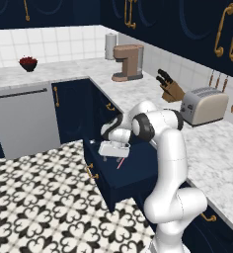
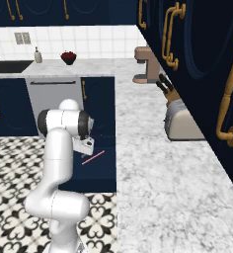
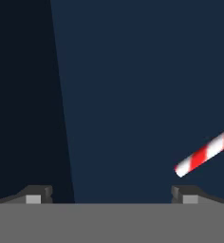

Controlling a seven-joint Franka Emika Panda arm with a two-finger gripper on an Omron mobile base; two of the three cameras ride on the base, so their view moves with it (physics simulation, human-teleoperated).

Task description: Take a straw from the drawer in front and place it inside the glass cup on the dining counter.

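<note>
The straw [image 3: 206,155] lies flat on the open drawer [image 1: 138,175] floor. The gripper [image 3: 111,193] hovers above it, fingers spread wide, holding nothing.

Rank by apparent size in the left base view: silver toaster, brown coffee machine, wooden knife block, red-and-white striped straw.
1. Silver toaster
2. Brown coffee machine, close to the toaster and farther off, so unsure
3. Wooden knife block
4. Red-and-white striped straw
</note>
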